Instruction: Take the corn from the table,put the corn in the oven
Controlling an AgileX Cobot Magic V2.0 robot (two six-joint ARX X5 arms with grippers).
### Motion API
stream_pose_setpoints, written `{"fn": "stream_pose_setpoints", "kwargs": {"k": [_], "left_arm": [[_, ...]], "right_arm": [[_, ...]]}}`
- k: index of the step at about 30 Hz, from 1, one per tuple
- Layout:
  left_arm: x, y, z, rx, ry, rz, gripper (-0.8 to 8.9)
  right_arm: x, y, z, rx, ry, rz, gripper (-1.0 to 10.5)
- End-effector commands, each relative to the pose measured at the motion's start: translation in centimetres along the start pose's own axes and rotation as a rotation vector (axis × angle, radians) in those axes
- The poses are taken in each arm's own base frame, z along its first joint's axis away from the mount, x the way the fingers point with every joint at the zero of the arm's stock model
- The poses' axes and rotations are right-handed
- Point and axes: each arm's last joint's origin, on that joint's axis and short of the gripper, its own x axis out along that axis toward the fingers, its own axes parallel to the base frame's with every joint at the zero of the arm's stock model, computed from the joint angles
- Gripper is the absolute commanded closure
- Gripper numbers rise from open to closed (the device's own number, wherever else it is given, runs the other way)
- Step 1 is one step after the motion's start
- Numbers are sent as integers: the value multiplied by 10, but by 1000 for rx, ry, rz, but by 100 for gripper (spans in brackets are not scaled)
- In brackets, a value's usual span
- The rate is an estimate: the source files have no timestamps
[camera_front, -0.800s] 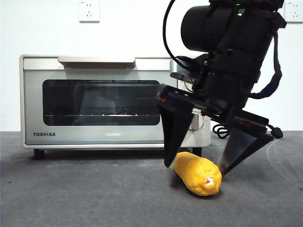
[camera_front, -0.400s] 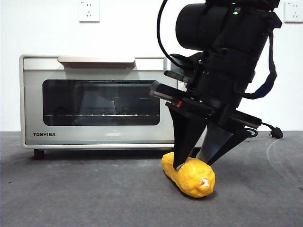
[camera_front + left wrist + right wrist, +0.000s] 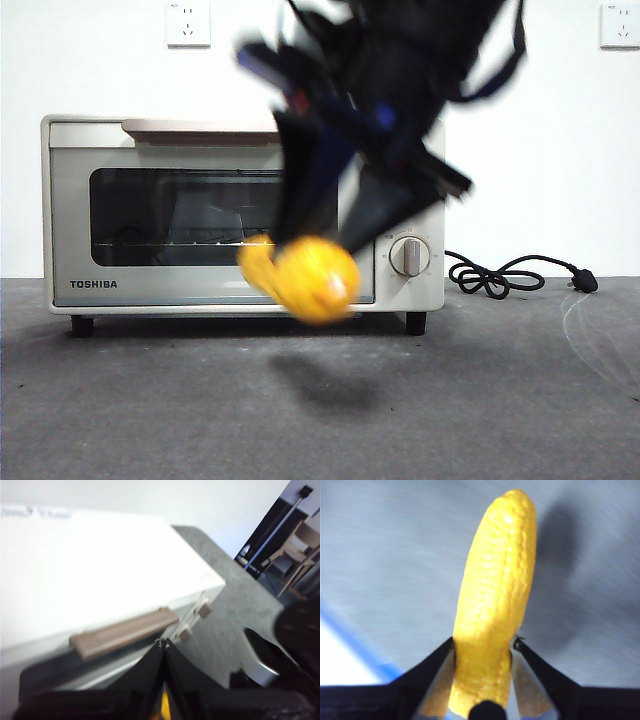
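Observation:
The yellow corn (image 3: pixel 305 278) hangs in the air in front of the oven's lower right part, blurred by motion, with its shadow on the table (image 3: pixel 150 410) below. My right gripper (image 3: pixel 322 240) comes down from above and is shut on it. The right wrist view shows the corn (image 3: pixel 495 600) pinched near one end by the right gripper (image 3: pixel 484 647), its length pointing away over the table. The cream TOSHIBA oven (image 3: pixel 200 140) has its door closed. My left gripper (image 3: pixel 163 645) is shut above the oven's top (image 3: pixel 90 570), near the bar handle (image 3: pixel 125 632).
A black power cord (image 3: pixel 500 275) lies coiled on the table right of the oven. Two knobs (image 3: pixel 202 611) sit at the oven's right end. The right arm's dark body (image 3: pixel 285 665) shows beside the oven in the left wrist view.
The right gripper closed on the corn as it lay on the table. It has since lifted the corn up and to the left, in front of the oven door.

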Motion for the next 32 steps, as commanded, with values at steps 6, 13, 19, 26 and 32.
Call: {"fn": "stream_pose_setpoints", "kwargs": {"k": [6,13,19,26,32], "left_arm": [[21,4,14,-8,-84,-53,819],[44,5,22,-32,-6,-77,819],[64,2,35,4,105,-84,819],[81,0,50,59,250,-5,819],[95,3,48,95,339,102,819]], "right_arm": [[-49,42,10,-131,-96,72,959],[-105,54,6,-168,-210,36,959],[-146,52,-10,-161,-297,-55,959],[-177,46,-32,-140,-340,-151,959],[-194,43,-45,-113,-385,-187,959]]}}
